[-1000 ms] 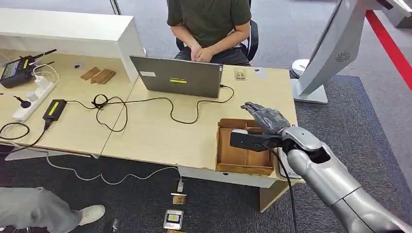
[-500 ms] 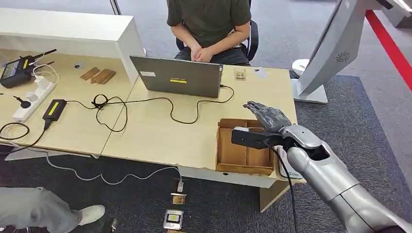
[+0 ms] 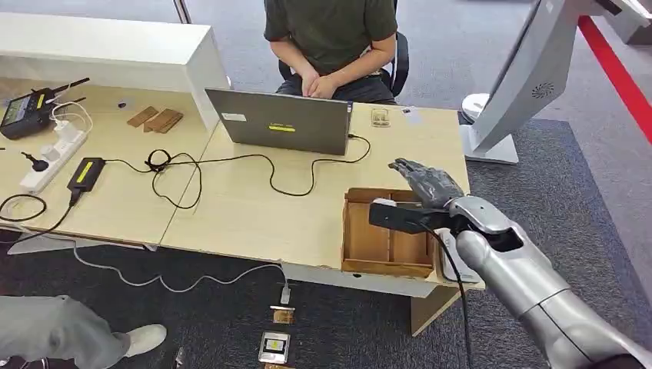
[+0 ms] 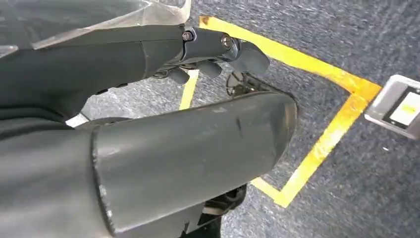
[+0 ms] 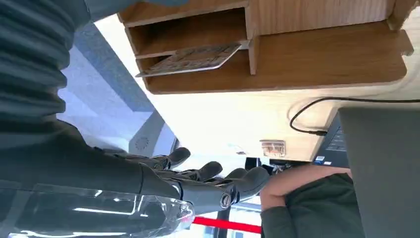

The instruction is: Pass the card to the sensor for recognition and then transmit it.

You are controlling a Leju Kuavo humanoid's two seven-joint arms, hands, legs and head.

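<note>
- The right hand [image 3: 425, 184] is hovering over the far right part of the wooden tray [image 3: 367, 238], fingers stretched out and spread, gripping nothing.
- The card [image 5: 190, 59] is lying tilted in one tray compartment, resting against a divider, apart from the hand.
- The tray is sitting at the near right edge of the light wood table [image 3: 238, 211], divided into compartments.
- The left hand [image 4: 213, 54] is hanging over the floor with fingers open; nothing is visible in it.
- A grey laptop [image 3: 281, 121] is standing open at the far middle of the table, its black cable [image 3: 231, 165] trailing left to a power brick [image 3: 86, 173] and a white power strip [image 3: 50, 157].
- A person [image 3: 330, 38] in a dark green shirt is sitting behind the laptop, hands clasped.
- A small sensor [image 3: 380, 118] is lying on the table just right of the laptop.
- A white shelf [image 3: 108, 50] is standing at the far left.
- Grey carpet [image 3: 577, 177] is covering the floor, with yellow tape [image 4: 322, 144] marking a box and a red stripe [image 3: 615, 69] running at the far right.
- A white machine base [image 3: 492, 131] is standing right of the table.
</note>
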